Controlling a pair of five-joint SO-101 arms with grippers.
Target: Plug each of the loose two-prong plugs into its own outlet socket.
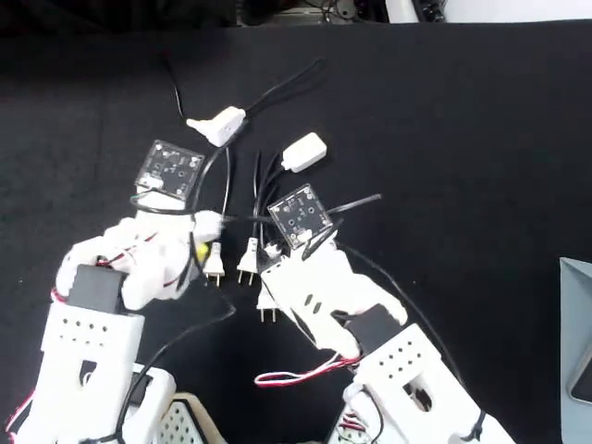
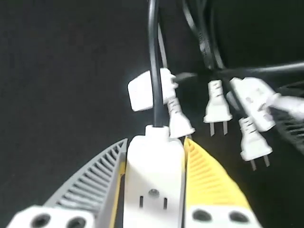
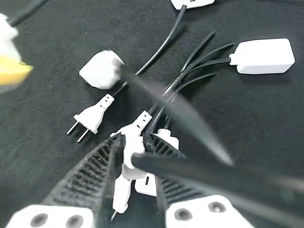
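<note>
Nothing is actually getting plugged in right now, as far as I can see. The left gripper (image 2: 156,142) is clamping an outlet socket (image 2: 152,175) between its grey and yellow fingers. The slotted face is pointing back at the wrist camera and a black cord (image 2: 153,57) is running off the far end.

The right gripper (image 3: 133,140) is sitting with its jaws narrow around a two-prong plug (image 3: 124,171), its black cord running back toward the wrist. It's looking like a proper hold, though cords are crossing in front, so I'm not swearing to it.

A first loose plug (image 1: 215,264) and a second loose plug (image 1: 248,259) are lying side by side on the black table (image 1: 462,139) between the two arms, prongs showing. An angled white socket (image 1: 222,125) and a flat white socket (image 1: 305,153) are sitting farther up the table, and I can't tell what the flat one's face is doing.

So I'm guessing we're partway through, with one plug already in the angled white socket and the rest waiting for a socket
</note>
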